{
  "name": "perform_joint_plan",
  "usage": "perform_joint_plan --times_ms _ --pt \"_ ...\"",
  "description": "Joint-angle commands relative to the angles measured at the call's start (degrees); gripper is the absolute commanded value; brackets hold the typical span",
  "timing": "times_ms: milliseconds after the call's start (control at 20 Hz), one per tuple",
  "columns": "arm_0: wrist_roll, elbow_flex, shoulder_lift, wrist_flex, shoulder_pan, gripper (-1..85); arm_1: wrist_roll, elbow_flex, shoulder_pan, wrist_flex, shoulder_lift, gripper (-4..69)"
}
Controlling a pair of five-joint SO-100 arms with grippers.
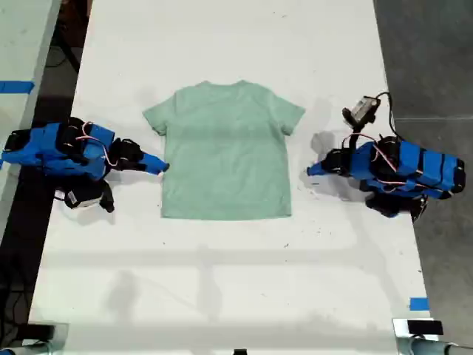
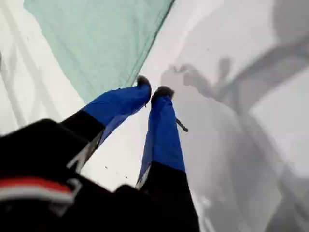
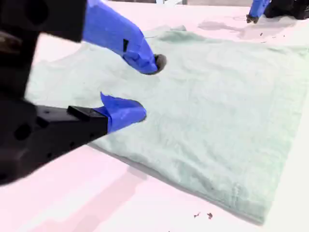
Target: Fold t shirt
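The t shirt (image 1: pixel 225 151) lies flat and spread on the white table (image 1: pixel 222 281), pale mint green, neck toward the far edge. My second gripper (image 1: pixel 162 167) is at the exterior view's left, at the shirt's side edge below the sleeve. Its jaws stand open just over the cloth (image 3: pixel 217 111), and the gripper (image 3: pixel 149 88) holds nothing. My first gripper (image 1: pixel 310 171) is at the exterior view's right, a short gap from the shirt's other side. In its wrist view the gripper (image 2: pixel 153 89) is shut over bare table, beside the shirt's edge (image 2: pixel 96 38).
A small grey device (image 1: pixel 362 109) with a cable is mounted on the first arm. Blue tape (image 1: pixel 419 303) marks the table's near corner at the exterior view's right. Dark floor (image 1: pixel 432 59) borders that side. Another table (image 1: pixel 22 44) stands beyond a dark gap at the exterior view's left.
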Motion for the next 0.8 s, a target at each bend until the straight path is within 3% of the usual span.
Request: perform_joint_plan --times_ms 0,150,250,350,450,550,750 --pt "0.26 0.35 0.35 -0.44 -0.35 12.1 3.16 3.34 0.26 1.05 0.53 2.1" --pt "0.26 0.35 0.35 -0.44 -0.35 12.1 -1.93 0.0 -0.44 -2.02 0.09 2.1" --pt "0.26 0.35 0.35 -0.44 -0.35 12.1 -6.42 -13.1 4.92 4.57 -8.79 2.1" --pt "0.26 0.35 0.35 -0.44 -0.35 12.1 -15.56 -33.49 14.5 8.44 -32.61 3.1" --pt "0.26 0.35 0.35 -0.44 -0.35 12.1 -23.73 -53.61 21.71 10.2 -56.51 17.4" --pt "0.26 0.35 0.35 -0.44 -0.35 12.1 -28.56 -69.35 26.28 9.84 -72.77 25.2" --pt "0.26 0.35 0.35 -0.44 -0.35 12.1 -33.31 -85.17 35.07 5.98 -93.87 25.1"
